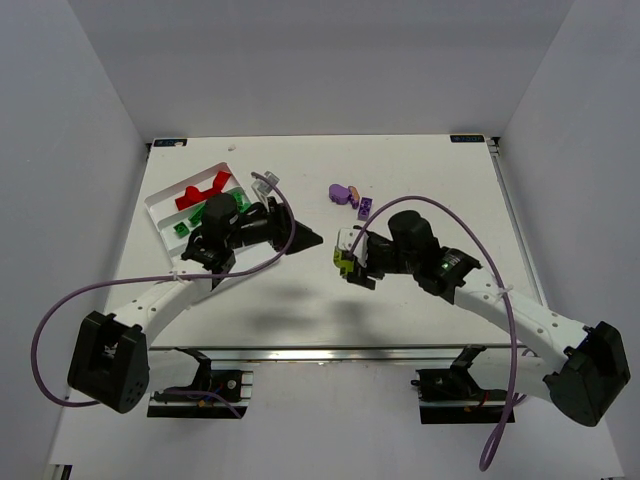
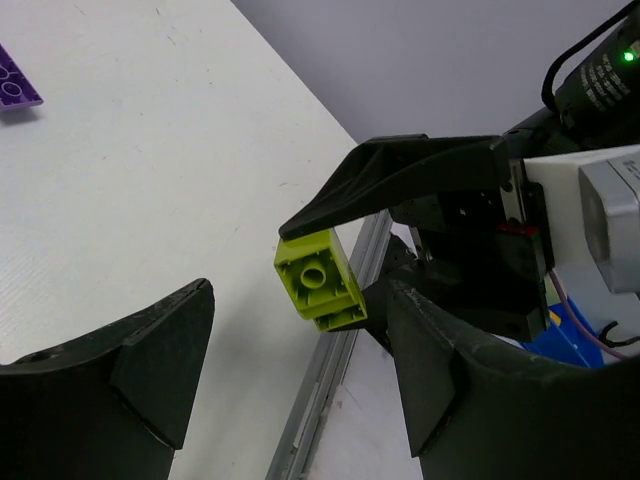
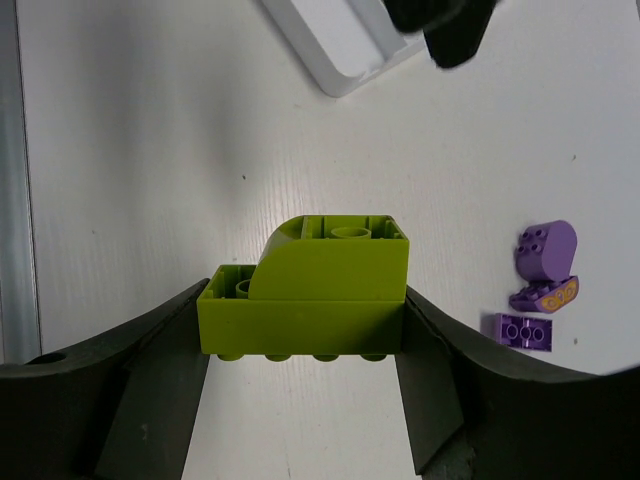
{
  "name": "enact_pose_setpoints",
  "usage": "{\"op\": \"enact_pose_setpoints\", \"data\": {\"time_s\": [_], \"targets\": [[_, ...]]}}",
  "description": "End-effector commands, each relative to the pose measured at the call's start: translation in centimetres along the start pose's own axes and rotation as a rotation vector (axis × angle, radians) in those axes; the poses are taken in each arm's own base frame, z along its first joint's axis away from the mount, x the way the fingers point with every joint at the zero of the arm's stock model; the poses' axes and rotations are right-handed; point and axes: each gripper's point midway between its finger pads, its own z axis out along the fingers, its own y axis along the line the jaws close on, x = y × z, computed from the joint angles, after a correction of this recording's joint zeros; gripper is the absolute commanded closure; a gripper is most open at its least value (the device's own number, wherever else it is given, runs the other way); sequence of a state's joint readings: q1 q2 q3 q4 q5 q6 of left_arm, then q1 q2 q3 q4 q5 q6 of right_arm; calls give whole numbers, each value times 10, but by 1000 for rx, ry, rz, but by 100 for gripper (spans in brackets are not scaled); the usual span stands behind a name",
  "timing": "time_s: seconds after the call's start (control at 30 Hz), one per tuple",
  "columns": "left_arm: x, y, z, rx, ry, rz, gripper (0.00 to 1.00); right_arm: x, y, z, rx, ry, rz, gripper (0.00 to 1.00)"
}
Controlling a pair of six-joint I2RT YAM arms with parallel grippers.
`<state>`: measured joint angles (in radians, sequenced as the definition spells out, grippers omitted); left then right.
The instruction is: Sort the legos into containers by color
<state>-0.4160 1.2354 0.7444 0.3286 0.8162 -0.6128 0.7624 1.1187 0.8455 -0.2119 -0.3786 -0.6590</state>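
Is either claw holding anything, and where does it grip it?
Right gripper pinches the yellow-green brick stack by its wider brick's ends; left gripper holds nothing.

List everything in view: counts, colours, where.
tray: one, white, table's far left
red bricks: several, red, in the tray
green bricks: at least two, green, in the tray
purple bricks: about three, purple, one partly pinkish, loose at far middle
lime bricks: seemingly two stacked, yellow-green, in right hand
table: one, white
left hand: one, black, open and empty, beside the tray
right hand: one, black, shut on the lime bricks
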Motion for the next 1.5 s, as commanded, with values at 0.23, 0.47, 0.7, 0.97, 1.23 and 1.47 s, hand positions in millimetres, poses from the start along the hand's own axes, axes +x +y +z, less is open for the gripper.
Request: {"op": "enact_pose_setpoints", "data": {"time_s": [0.23,0.47,0.7,0.97,1.23,1.47], "targets": [[13,-2,6,11,48,6,20,-48,-9,9,125,-83,-139,100],[25,1,13,17,99,-15,22,-53,-7,12,155,-91,-148,100],[31,-3,16,45,129,-27,27,-52,-11,12,189,-92,-138,100],[34,-10,17,71,143,-21,26,-47,-15,18,204,-72,-123,100],[37,-10,18,76,158,-19,36,-44,-11,23,188,-66,-121,100],[39,-13,19,97,175,-37,63,-41,-9,25,182,-61,-120,100]]}}
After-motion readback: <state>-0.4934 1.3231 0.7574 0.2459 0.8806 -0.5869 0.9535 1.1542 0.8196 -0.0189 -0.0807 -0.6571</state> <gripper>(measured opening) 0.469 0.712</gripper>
